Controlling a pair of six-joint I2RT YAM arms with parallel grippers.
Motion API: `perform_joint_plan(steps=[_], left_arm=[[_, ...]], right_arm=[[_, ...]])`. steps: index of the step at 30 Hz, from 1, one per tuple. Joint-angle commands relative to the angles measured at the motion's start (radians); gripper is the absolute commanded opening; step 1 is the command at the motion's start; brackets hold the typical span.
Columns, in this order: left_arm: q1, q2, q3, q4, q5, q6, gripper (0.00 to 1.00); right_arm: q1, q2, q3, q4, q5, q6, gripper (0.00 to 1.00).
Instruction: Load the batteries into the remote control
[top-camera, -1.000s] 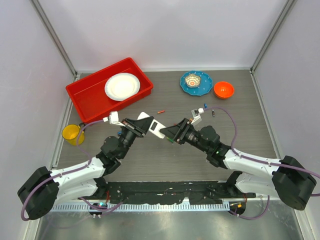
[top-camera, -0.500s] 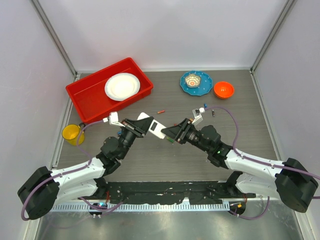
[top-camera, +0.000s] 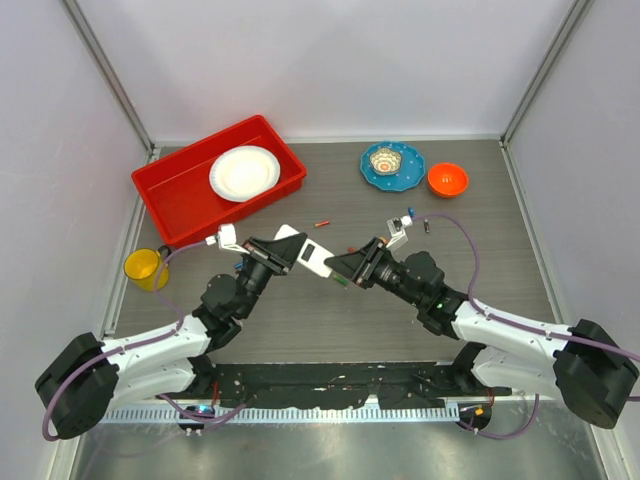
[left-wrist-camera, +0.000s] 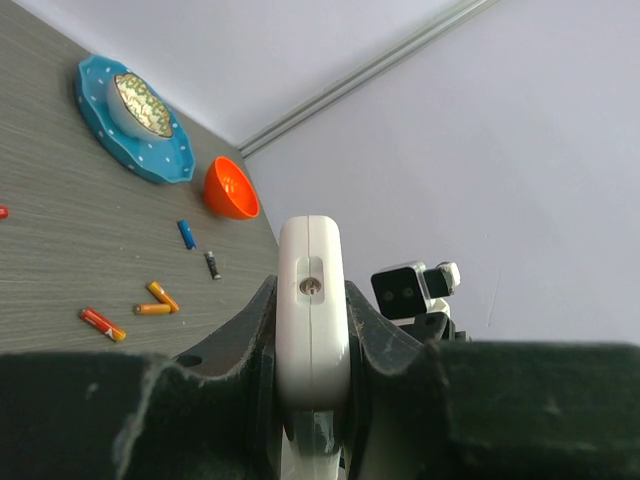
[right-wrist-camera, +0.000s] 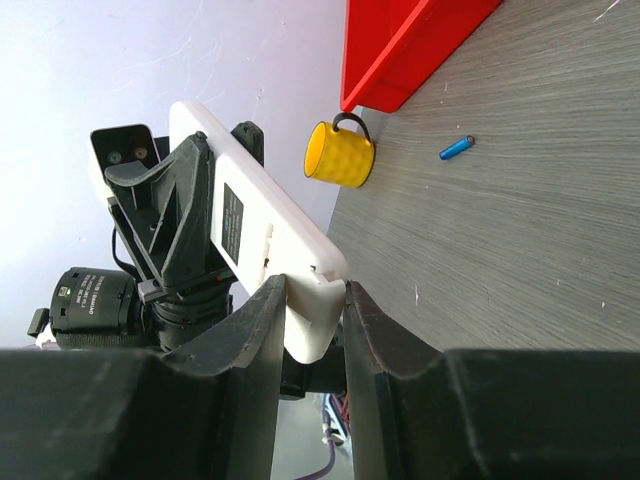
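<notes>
The white remote control (top-camera: 312, 257) is held off the table between both arms, its plain labelled back (right-wrist-camera: 250, 215) showing in the right wrist view. My left gripper (top-camera: 290, 250) is shut on one end; the handset's narrow edge (left-wrist-camera: 312, 300) fills its jaws. The other end sits between the fingers of my right gripper (right-wrist-camera: 314, 285), which touch it on both sides. Loose batteries lie on the table: red-orange (top-camera: 322, 222), blue (top-camera: 411, 212), dark (top-camera: 427, 225), more orange ones (left-wrist-camera: 160, 297), and a blue one (right-wrist-camera: 455, 148) near the cup.
A red tray (top-camera: 180, 190) holding a white plate (top-camera: 244, 172) stands at the back left. A yellow cup (top-camera: 146, 268) sits by the left wall. A blue plate with a small bowl (top-camera: 392, 163) and an orange bowl (top-camera: 447, 179) are at the back right.
My right gripper's jaws have narrowed onto the end of the remote control. The left gripper and the remote have stayed in place.
</notes>
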Motion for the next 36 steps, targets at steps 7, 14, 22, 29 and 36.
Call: perform_joint_plan(steps=[7,14,22,29,36], left_arm=[[0.003,-0.008,-0.003,0.041,-0.037,0.033,0.00],[0.003,-0.008,-0.008,0.041,-0.038,0.036,0.00],[0.003,-0.010,-0.008,0.036,-0.035,0.034,0.00],[0.003,-0.008,-0.011,0.036,-0.037,0.036,0.00],[0.026,-0.051,-0.024,0.001,-0.041,0.042,0.00]], right_arm=[[-0.002,-0.058,-0.015,0.032,0.001,-0.005,0.14],[-0.002,-0.069,-0.013,0.021,-0.006,-0.010,0.04],[-0.002,-0.083,-0.006,0.030,-0.042,-0.027,0.01],[-0.011,-0.104,-0.007,0.058,-0.091,-0.038,0.01],[-0.074,-0.262,-0.019,-0.014,-0.117,-0.110,0.01]])
